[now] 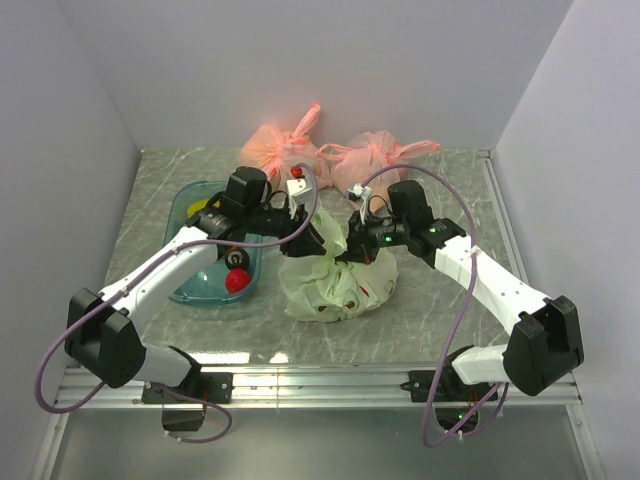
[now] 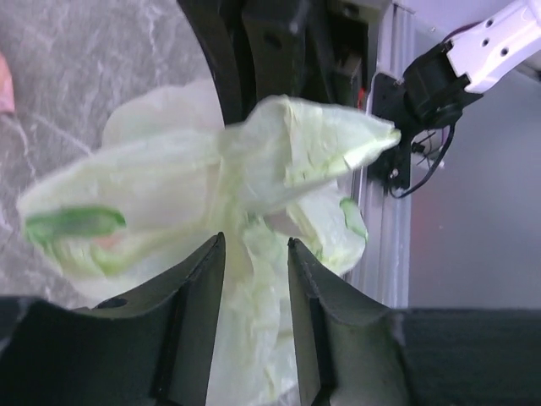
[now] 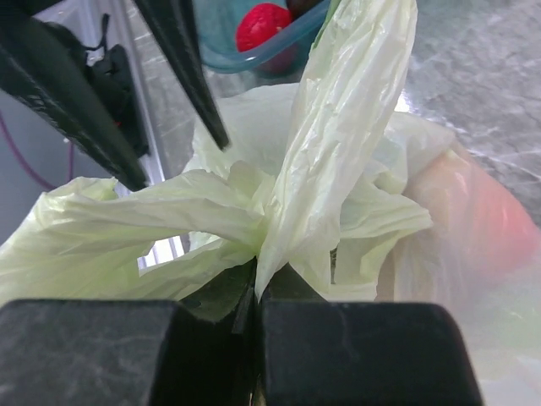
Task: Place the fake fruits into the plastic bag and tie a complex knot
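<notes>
The pale green plastic bag sits mid-table with fruits showing faintly through its film. Its handles bunch into a twist. My right gripper is shut on a handle strip at the twist. My left gripper hovers at the bag's top left, jaws apart, with bag film showing in the gap. A red fruit and a dark one lie in the teal bin.
Two knotted salmon-pink bags stand at the back of the table. The teal bin is left of the green bag, under my left arm. White walls close in both sides. The aluminium rail runs along the near edge.
</notes>
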